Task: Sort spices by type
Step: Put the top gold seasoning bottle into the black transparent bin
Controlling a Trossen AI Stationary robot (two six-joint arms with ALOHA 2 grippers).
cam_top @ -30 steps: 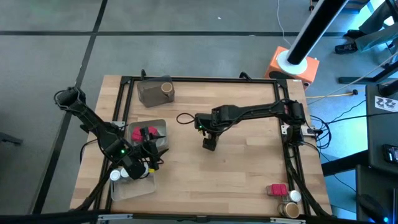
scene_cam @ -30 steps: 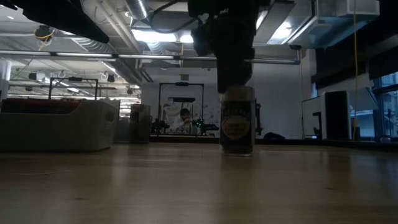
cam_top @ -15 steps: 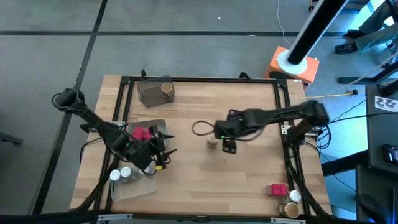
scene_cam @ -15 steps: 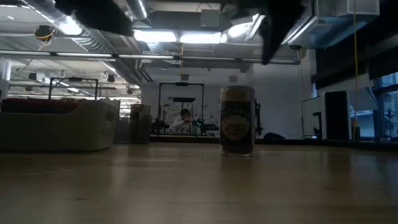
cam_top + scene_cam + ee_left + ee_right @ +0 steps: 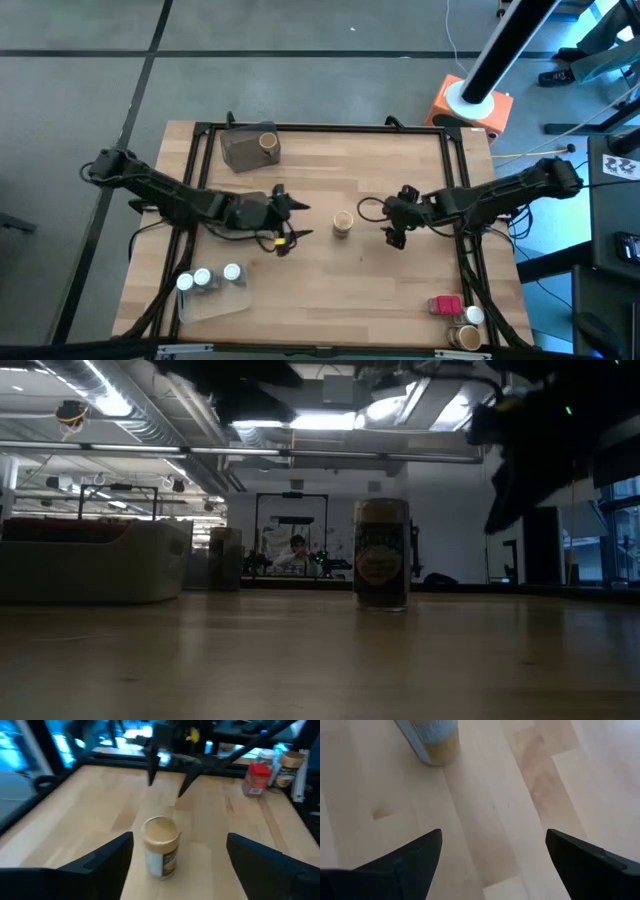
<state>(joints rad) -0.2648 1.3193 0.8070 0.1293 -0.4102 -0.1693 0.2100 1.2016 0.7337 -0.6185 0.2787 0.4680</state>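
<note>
grey tray (image 5: 240, 152) at table's (image 5: 400, 290) far left corner; orange object (image 5: 476, 108) beyond table.

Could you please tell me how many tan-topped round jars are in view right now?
3: one jar mid-table, one in the grey tray at the far left, one at the near right corner. Others may be hidden.

The counter (image 5: 330, 290) is pale wood in long planks, smooth with a soft sheen and faint grain, and it is framed by black metal rails (image 5: 320, 126). The jar (image 5: 160, 847) standing on it has a matt tan lid and a printed paper-like label around a clear body. The left tool (image 5: 180, 857) and the right tool (image 5: 490, 860) have dark, matt fingers that look like plastic. The tray (image 5: 212, 298) at the counter's near left corner looks like clear plastic, and the jars (image 5: 231, 272) in it have smooth white caps.
</note>
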